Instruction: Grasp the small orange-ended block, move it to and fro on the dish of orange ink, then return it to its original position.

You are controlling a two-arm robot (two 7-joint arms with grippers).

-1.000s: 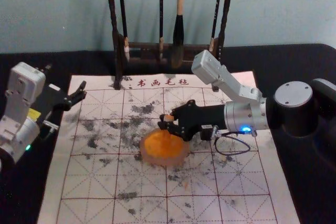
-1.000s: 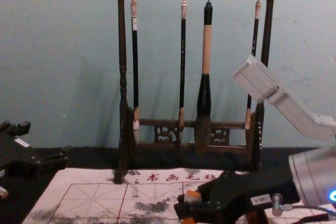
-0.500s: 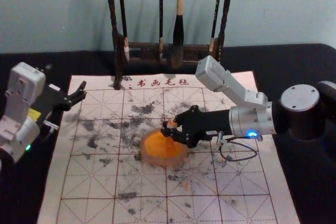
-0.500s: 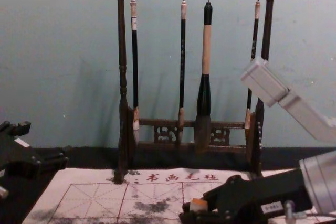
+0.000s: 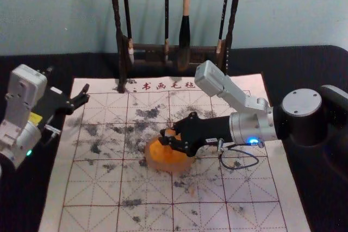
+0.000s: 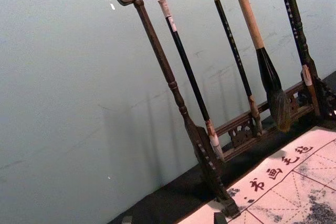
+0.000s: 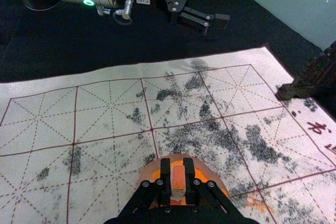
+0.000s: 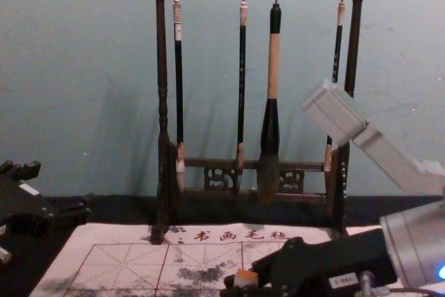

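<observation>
Jaws: right gripper (image 7: 178, 164) pinched in to the width of the small block (image 7: 178, 178), a finger each side.
Block: upright over the dish (image 5: 169, 167), I'd say mid-rubbing.
Stroke: I want it short, level and light, inside the rim; pressing hard could skid the dish.
Grip: firm, or the block may twist.
Left gripper (image 5: 85, 93): parked beside the mat (image 5: 144, 218), fingers spread, holding nothing.
Hidden: block's underside; I can't tell if it touches ink.
</observation>
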